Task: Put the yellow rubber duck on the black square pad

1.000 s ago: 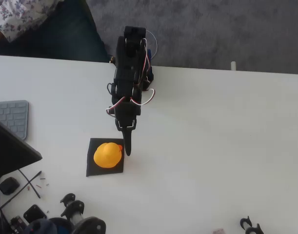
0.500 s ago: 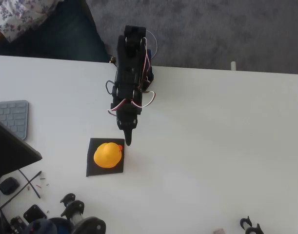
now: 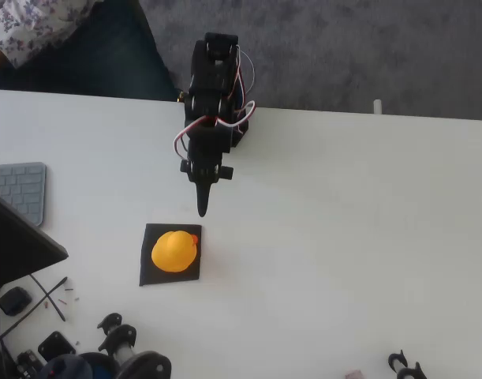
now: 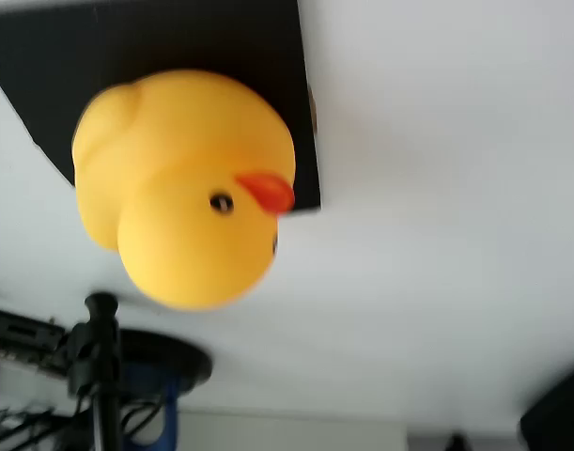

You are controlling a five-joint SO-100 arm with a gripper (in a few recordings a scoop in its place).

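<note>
The yellow rubber duck [image 3: 174, 251] sits on the black square pad [image 3: 150, 276], left of the table's middle in the overhead view, its red-orange beak at the pad's upper right corner. My black gripper [image 3: 201, 208] hangs above the pad's top right corner, clear of the duck, its fingers drawn together into one narrow tip with nothing between them. In the wrist view the duck [image 4: 188, 188] looms large and blurred, resting on the pad [image 4: 174, 38], beak pointing right.
A grey keyboard [image 3: 20, 188] and a dark slanted laptop edge [image 3: 20, 246] lie at the left. Black parts and cables [image 3: 106, 347] crowd the bottom left corner. A person's patterned sleeve [image 3: 28, 28] shows at the top left. Small black pieces [image 3: 406, 365] lie bottom right.
The arm has drawn back up and away from the duck; the gripper tip moved from beside the duck's beak to above the pad. Duck and pad have not moved.
</note>
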